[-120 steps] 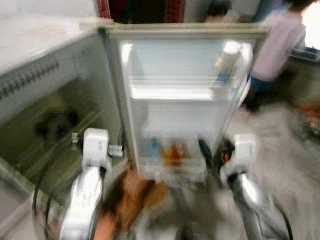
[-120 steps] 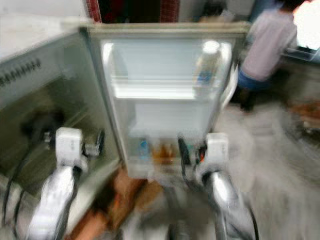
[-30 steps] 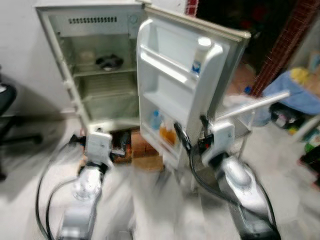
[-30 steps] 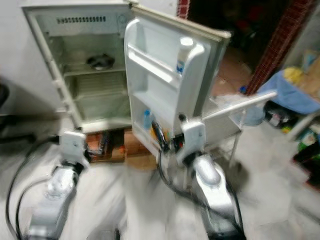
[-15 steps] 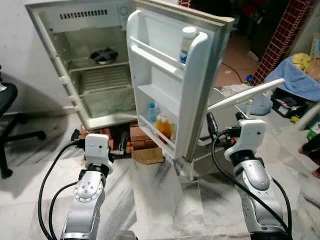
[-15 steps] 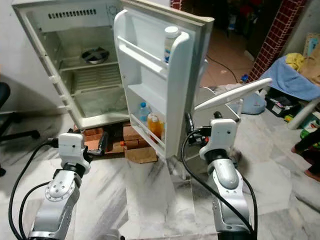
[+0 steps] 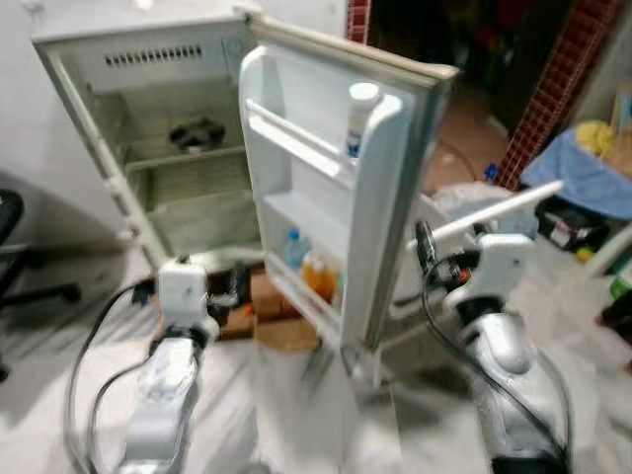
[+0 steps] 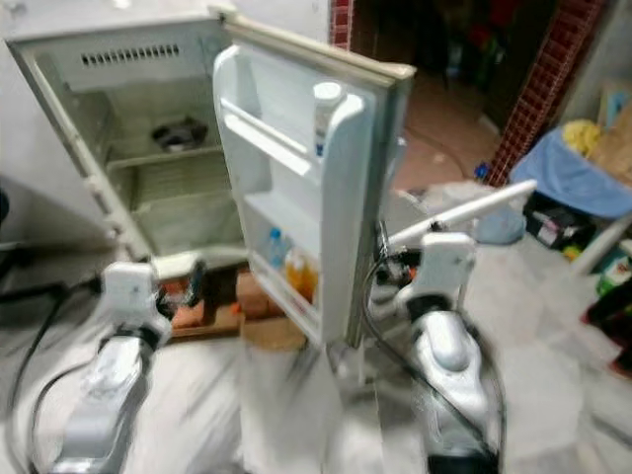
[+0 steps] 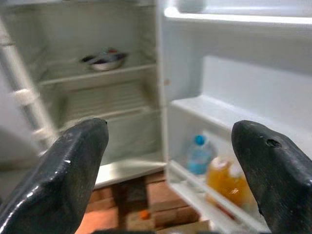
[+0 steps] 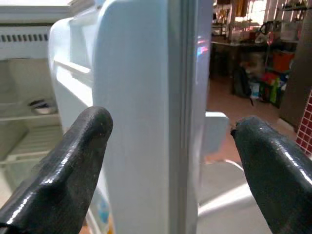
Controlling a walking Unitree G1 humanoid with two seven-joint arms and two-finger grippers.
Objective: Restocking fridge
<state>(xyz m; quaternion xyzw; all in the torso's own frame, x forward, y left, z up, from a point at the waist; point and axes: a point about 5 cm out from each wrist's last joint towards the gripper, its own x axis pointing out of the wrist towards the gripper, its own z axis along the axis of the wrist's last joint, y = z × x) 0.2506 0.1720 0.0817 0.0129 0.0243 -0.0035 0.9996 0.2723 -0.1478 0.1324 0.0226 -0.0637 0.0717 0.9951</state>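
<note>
Our fridge stands open in the upper left, its door mid-frame holding bottles. Our left gripper and right gripper both have jaws apart, empty.

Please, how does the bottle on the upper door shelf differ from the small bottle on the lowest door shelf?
The upper bottle is white with a white cap; the small bottle on the lowest shelf is clear with a blue cap. The upper bottle stands alone at the outer end of its shelf; the small bottle stands beside an orange bottle. The upper bottle looks taller. Both stand upright in the open fridge door.
</note>
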